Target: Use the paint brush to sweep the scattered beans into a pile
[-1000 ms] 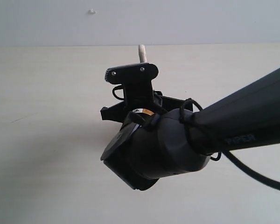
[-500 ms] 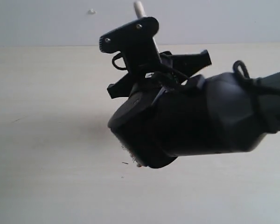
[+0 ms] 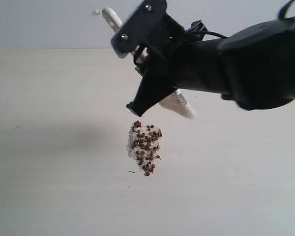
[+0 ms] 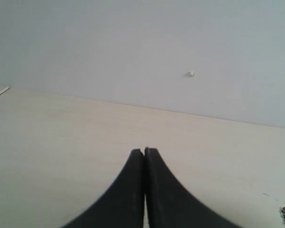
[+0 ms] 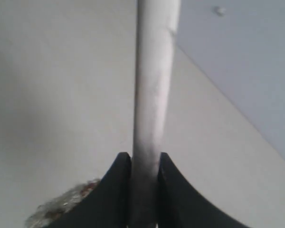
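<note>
My right pincer (image 5: 145,160) clamps the brush (image 5: 153,85), held at one o'clock of the pile (image 3: 145,146); my left pincer (image 4: 144,153) is pressed together, empty.

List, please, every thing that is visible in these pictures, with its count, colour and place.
pile of beans: one, reddish-brown beans on whitish crumbs, on the table in the middle of the exterior view.
paint brush: one, pale handle and cream bristles, held tilted over the table near the pile.
table: one, pale wood colour, under everything.
wall: one, light grey, behind the table.
speck: one, white, on the wall.
left gripper: one, black, shut and empty, over the table.
right gripper: one, black, shut on the brush handle.
</note>
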